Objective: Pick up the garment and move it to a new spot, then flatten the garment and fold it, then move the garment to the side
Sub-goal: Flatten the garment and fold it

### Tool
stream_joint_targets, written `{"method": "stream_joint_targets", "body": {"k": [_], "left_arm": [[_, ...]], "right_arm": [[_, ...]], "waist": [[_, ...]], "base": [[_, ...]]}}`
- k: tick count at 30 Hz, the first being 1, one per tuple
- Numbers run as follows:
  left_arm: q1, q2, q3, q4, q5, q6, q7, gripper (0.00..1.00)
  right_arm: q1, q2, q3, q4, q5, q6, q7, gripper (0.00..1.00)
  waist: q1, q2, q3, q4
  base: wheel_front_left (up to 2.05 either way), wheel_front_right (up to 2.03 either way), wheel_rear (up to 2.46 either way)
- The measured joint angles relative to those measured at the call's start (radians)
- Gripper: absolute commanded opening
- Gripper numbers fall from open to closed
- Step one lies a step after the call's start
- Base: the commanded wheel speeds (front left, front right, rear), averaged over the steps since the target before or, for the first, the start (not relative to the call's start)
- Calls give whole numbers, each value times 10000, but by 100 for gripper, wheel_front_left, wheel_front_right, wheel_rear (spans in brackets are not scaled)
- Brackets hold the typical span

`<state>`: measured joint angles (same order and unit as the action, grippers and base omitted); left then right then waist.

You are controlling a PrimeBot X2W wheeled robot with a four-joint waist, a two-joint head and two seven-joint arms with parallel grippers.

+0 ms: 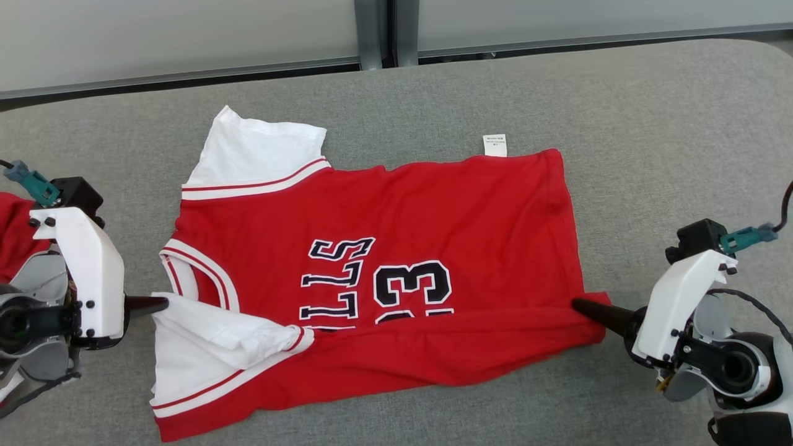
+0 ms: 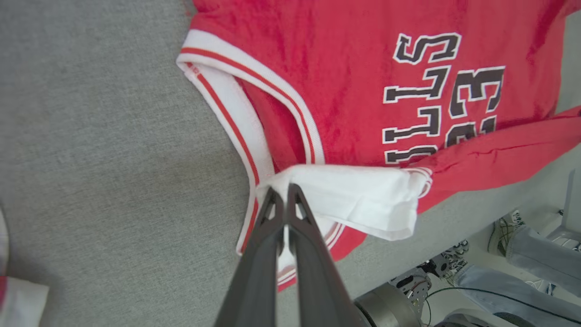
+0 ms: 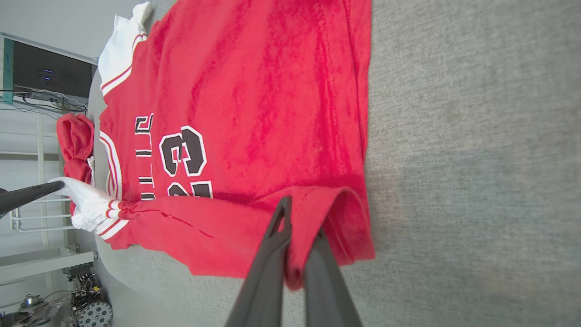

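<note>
The grey, cloth-covered counter stood before pale wall panels. In its middle lay the garment, a red jersey with white sleeves, spread with the collar to the left and the hem to the right. Its near long edge was raised and turned a little toward the far side, so it covered the lower part of the printed number.

The garment looked light, thin and very soft. I judged that it would sag between two holds and slide easily over the counter. It therefore wants one hold at each end of an edge, with the fabric drawn gently tight between them. It was taken in this way. The left end effector had its fingers pressed together on the near white sleeve, pinching its folded edge. The right end effector pinched the near hem corner, with red fabric wrapped over one finger.

Both arms were posed low at the two sides. The fingers pointed steeply down at the counter and tilted toward each other across the garment, and the wrists were well above the surface. A second red cloth lay at the left edge, behind the left arm and apart from the garment.
</note>
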<state>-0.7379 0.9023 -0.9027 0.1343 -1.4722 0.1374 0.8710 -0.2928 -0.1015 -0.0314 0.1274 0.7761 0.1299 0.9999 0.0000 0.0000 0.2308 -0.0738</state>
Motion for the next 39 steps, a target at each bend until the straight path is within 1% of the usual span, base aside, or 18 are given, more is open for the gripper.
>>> {"method": "stream_joint_targets", "body": {"k": [1,2,3,6,8,16,19,21,23,27,29,30,35,37,39], "left_arm": [[-44,-113,0,203,2,2,-23,18],[-44,-113,0,203,2,2,-23,45],[-76,-263,29,416,33,21,-203,100],[-120,-639,4,786,44,-61,-316,100],[-121,-752,2,913,44,-198,-399,100],[-39,-644,79,763,267,-663,-965,100],[-6,-529,290,510,525,-836,-1701,100],[75,-483,531,291,731,-851,-2451,100],[228,-391,679,73,1156,-817,-3285,100],[686,-117,796,-464,2429,-430,-5104,100],[1098,-171,1043,-803,2539,-88,-6119,100],[1299,-155,1043,-1007,2867,109,-6575,100],[2610,-290,1480,-2050,3507,1386,-8972,100],[3256,-401,1668,-2414,3620,1889,-9835,100],[3932,-437,1958,-2736,3787,2514,-10799,100]], "right_arm": [[-78,21,8,128,-17,0,-84,56],[-78,21,8,128,-17,0,-84,95],[-131,33,-38,234,-40,0,-198,100],[-193,33,-42,556,-136,-2,-385,100],[-197,44,-48,616,-128,-2,-558,100],[-34,-119,88,477,-8,-2,-1762,100],[57,-270,186,205,50,-2,-2541,100],[195,-378,242,-36,63,-2,-3195,100],[398,-491,307,-337,27,-2,-3927,100],[926,-729,414,-876,-351,-2,-5394,100],[1319,-746,403,-1131,-456,-2,-6134,100],[1506,-757,431,-1267,-552,-2,-6470,100],[2483,-731,374,-1879,-1058,-2,-8178,100],[2893,-619,339,-2013,-1039,-2,-8661,100],[3219,-652,389,-2021,-1053,0,-9033,100]], "waist": [[0,0,-22,11],[0,0,-22,11],[0,0,-51,23],[0,0,-154,58],[0,0,-262,86],[0,0,-873,212],[0,0,-1144,282],[0,0,-1316,341],[0,0,-1461,415],[0,0,-1703,569],[0,0,-1789,663],[0,0,-1829,706],[0,0,-1958,851],[0,0,-1976,849],[0,0,-1962,769]], "base": [[0,0,0],[0,0,0],[0,0,0],[0,0,0],[0,0,0],[0,0,0],[0,0,0],[0,0,0],[0,0,0],[0,0,0],[0,0,0],[0,0,0],[0,0,0],[0,0,0],[0,0,0]]}}
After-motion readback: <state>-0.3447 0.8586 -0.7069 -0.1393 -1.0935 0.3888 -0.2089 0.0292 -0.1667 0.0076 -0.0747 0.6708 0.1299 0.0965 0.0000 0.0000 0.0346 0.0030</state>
